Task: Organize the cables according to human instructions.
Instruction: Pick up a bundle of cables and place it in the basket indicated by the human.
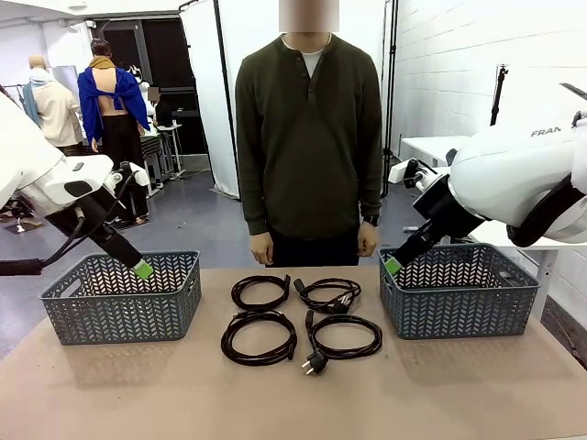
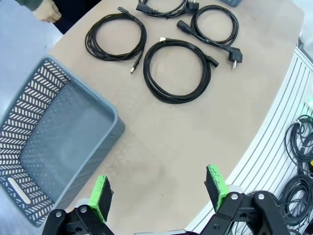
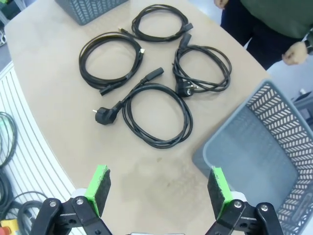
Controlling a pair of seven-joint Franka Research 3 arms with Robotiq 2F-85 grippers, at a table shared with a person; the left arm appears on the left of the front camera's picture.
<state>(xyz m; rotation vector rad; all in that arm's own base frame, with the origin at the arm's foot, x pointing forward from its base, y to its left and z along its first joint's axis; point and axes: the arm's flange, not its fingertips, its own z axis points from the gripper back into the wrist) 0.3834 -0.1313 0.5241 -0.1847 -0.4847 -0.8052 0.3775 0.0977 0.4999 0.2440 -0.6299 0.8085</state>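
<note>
Several black coiled cables lie in the table's middle. In the front view one coil point(image 1: 327, 295) is at the back right, and the front right coil ends in a chunky plug point(image 1: 315, 364). My left gripper point(image 1: 142, 269) hangs open over the table beside the left basket. In the left wrist view this gripper point(image 2: 159, 193) holds nothing, and a large coil point(image 2: 176, 99) lies ahead of it. My right gripper point(image 1: 393, 265) is open by the right basket's near corner. In the right wrist view that gripper point(image 3: 159, 191) is bare too, with the plugged coil point(image 3: 105, 113) ahead of it. The human point(image 1: 309, 137) stands across the table, hands down.
A grey basket point(image 1: 119, 312) stands on the left of the table and another basket point(image 1: 459, 307) on the right. The left basket point(image 2: 93, 142) and the right basket point(image 3: 230, 137) each have a bare floor in the wrist views. Other people stand far behind on the left.
</note>
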